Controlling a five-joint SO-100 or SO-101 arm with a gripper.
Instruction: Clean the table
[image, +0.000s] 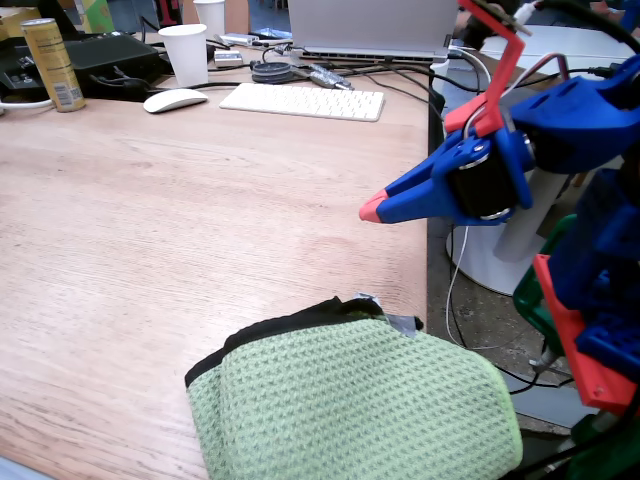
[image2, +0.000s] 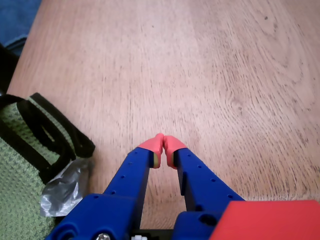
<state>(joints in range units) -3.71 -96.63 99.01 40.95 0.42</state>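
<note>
Fingers (image2: 164, 146) pressed together, empty, hovering above the bare table (image2: 210, 75). Green cloth (image2: 22, 175) lies lower left in the wrist view; they should part before reaching its black-edged fold.

Green cloth (image: 360, 405) cut off by bottom edge, fixed view; can (image: 52, 62) label unreadable.
</note>
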